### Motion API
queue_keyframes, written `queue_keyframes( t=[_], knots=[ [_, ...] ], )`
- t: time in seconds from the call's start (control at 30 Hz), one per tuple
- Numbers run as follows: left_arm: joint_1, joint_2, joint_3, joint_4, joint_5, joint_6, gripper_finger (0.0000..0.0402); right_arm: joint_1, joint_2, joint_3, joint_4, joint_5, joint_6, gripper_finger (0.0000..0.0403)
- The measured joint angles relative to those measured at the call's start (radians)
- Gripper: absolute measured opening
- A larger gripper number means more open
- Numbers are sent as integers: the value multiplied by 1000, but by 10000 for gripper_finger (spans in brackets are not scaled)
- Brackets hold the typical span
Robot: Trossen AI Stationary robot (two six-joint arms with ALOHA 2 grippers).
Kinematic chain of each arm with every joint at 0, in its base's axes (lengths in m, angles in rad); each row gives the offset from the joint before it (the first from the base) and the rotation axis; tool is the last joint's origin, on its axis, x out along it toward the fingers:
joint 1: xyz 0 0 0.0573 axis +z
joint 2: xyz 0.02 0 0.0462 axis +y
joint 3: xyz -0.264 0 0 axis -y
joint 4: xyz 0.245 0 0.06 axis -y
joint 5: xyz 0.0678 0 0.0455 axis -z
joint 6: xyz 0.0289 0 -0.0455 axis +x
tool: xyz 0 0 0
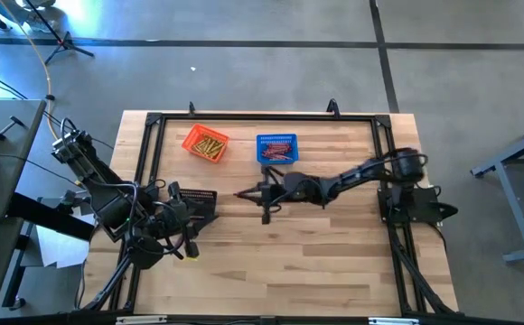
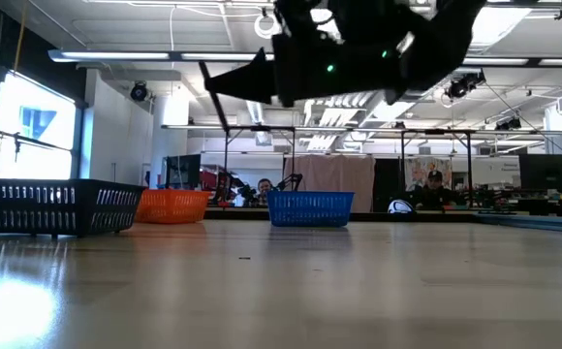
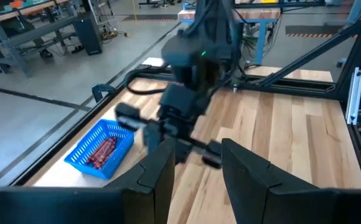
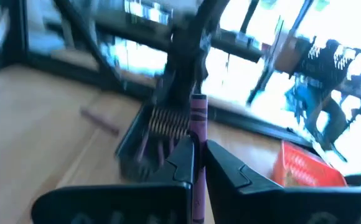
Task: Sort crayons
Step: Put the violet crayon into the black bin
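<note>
A thin purple crayon (image 4: 197, 134) with black label print, unreadable, is clamped in the right gripper (image 4: 199, 163) near the black mesh basket (image 4: 152, 134). The left gripper's (image 3: 196, 167) fingers are held apart beside that basket.

A robotics lab or workshop: polished concrete floor (image 1: 244, 63), ceiling strip lights (image 2: 116, 56), metal workbenches (image 3: 37, 28), a wooden counter (image 1: 316, 253) framed by black rails
</note>
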Motion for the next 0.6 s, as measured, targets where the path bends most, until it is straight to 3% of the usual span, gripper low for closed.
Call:
queue_keyframes(
  t=[0.17, 0.6],
  knots=[
    [0, 0, 0, 0, -16, 3, 117, -35, 145, 64, 208, -72, 74, 9],
    [0, 0, 0, -5, -29, 2, 117, -38, 491, 528, 211, -113, 173, 9]
  ],
)
